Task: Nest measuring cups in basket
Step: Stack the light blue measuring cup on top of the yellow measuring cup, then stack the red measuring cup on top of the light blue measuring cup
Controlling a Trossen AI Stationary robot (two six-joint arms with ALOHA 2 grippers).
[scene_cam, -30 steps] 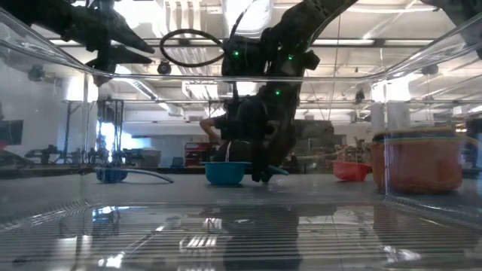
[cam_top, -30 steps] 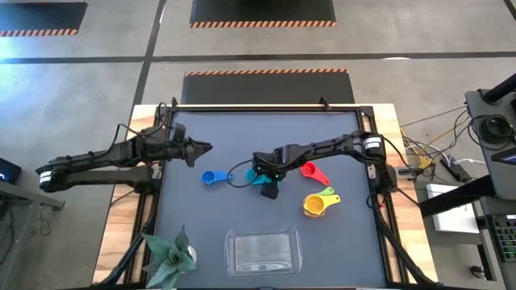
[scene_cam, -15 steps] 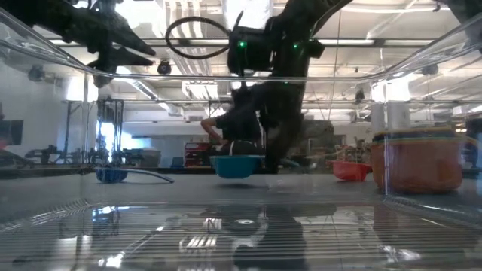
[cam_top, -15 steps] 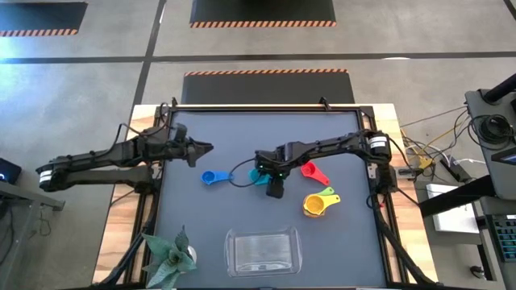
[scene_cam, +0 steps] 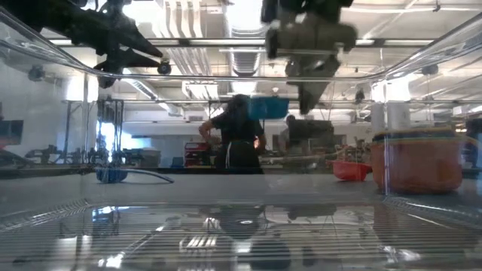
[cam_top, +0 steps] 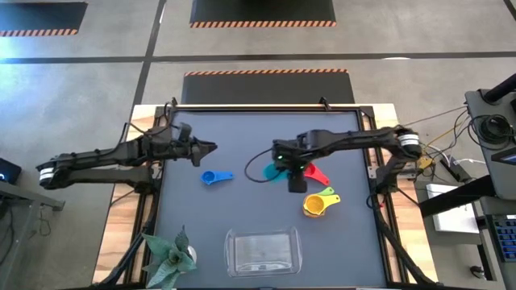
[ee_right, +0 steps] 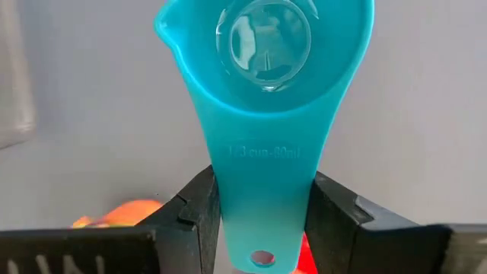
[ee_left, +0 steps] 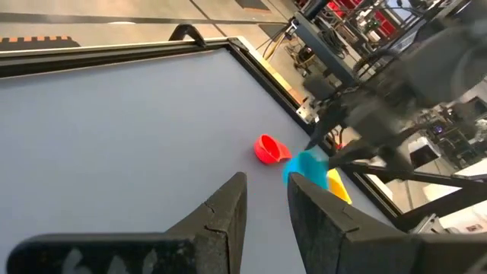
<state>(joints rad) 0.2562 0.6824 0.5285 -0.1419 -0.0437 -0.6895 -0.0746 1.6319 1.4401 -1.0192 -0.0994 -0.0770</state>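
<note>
My right gripper [cam_top: 295, 182] hangs above the middle of the table, shut on the teal measuring cup [cam_top: 276, 171], which shows close up in the right wrist view [ee_right: 266, 46] and high in the low view [scene_cam: 267, 108]. The red cup [cam_top: 313, 171] lies on the mat just right of it. Nearer lies a nested stack [cam_top: 317, 204], the yellow cup on top, with green and yellow handles showing. The blue cup [cam_top: 214, 177] sits left of centre. The clear basket [cam_top: 262, 251] stands at the near edge. My left gripper [cam_top: 208, 147] waits above the mat's left part, fingers narrowly open [ee_left: 266, 202]. No purple cup shows. My right gripper pinches the teal cup's flat handle [ee_right: 262, 190] between its two fingers [ee_right: 194, 205], one on each side edge, near the free end with the hole. The handle runs along the fingers and the bowl [ee_right: 266, 38] sticks out past their tips. The cup is lifted clear of the table.
A green-leaved toy plant [cam_top: 169, 258] stands at the near left corner beside the basket. A black cable loops over the mat near the blue cup [cam_top: 254, 165]. Bare mat lies between the cups and the basket. A person [scene_cam: 237, 143] stands in the room behind.
My right gripper has risen and moved toward the table's right edge, carrying the teal cup from the mat up into the air. The cup has gone from resting on the table to hanging clear, now near the red cup. The left arm has barely moved.
</note>
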